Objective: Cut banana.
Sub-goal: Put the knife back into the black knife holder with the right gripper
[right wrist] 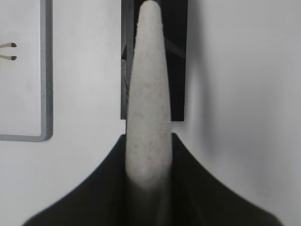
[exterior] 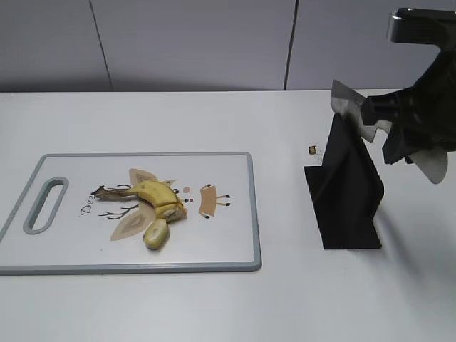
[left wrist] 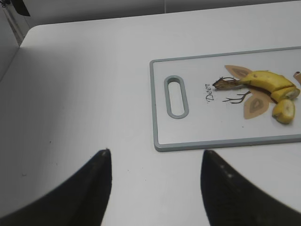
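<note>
The banana (exterior: 153, 194) lies on the white cutting board (exterior: 214, 249), with its dark stem to the left and its cut end to the right. It also shows in the left wrist view (left wrist: 265, 80). A small loose yellow chunk (exterior: 156, 234) lies just in front of it. My right gripper (exterior: 402, 132) is shut on a knife (exterior: 350, 107) and holds it over the black knife stand (exterior: 345, 192), well right of the board. In the right wrist view the jaws (right wrist: 148, 137) clamp the knife's pale speckled part (right wrist: 148, 70). My left gripper (left wrist: 155, 157) is open and empty above the table, left of the board (left wrist: 160, 113).
A tiny brown bit (exterior: 312, 149) lies on the table between the board and the stand. The board's handle slot (exterior: 44, 205) is at its left end. A grey wall runs behind the table.
</note>
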Robot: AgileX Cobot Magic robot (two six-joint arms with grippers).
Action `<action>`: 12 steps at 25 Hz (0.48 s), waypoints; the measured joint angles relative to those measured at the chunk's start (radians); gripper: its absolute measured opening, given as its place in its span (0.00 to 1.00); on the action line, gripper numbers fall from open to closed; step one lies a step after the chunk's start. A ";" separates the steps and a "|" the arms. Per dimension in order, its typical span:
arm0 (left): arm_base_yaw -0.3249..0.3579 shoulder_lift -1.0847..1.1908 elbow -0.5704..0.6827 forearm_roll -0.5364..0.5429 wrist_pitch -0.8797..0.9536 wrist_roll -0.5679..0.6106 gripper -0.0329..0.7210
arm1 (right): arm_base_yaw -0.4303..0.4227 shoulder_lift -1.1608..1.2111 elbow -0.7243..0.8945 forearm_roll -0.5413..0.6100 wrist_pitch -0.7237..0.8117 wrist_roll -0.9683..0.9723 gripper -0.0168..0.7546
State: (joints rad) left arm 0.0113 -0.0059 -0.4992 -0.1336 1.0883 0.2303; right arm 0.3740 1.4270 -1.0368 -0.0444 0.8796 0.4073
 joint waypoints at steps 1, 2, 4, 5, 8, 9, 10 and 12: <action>0.000 0.000 0.000 0.000 0.000 0.000 0.82 | 0.000 0.000 0.000 0.005 0.004 -0.001 0.23; 0.000 0.000 0.000 0.000 0.000 0.000 0.82 | 0.000 0.000 0.000 0.012 0.009 -0.004 0.23; 0.000 0.000 0.000 0.000 0.000 0.000 0.82 | 0.000 0.001 0.000 0.031 0.013 -0.017 0.23; 0.000 0.000 0.000 0.000 0.000 0.000 0.82 | 0.000 0.008 0.000 0.044 0.017 -0.025 0.23; 0.000 0.000 0.000 0.000 0.000 0.000 0.82 | 0.000 0.046 -0.001 0.059 0.041 -0.037 0.23; 0.000 0.000 0.000 0.000 0.000 0.000 0.82 | 0.000 0.055 -0.002 0.062 0.050 -0.038 0.23; 0.000 0.000 0.000 0.000 0.000 0.000 0.82 | 0.000 0.059 -0.002 0.062 0.053 -0.039 0.23; 0.000 0.000 0.000 0.000 0.000 0.000 0.82 | 0.000 0.059 -0.002 0.062 0.052 -0.040 0.23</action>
State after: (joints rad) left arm 0.0113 -0.0059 -0.4992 -0.1336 1.0883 0.2303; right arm 0.3740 1.4859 -1.0385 0.0178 0.9320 0.3671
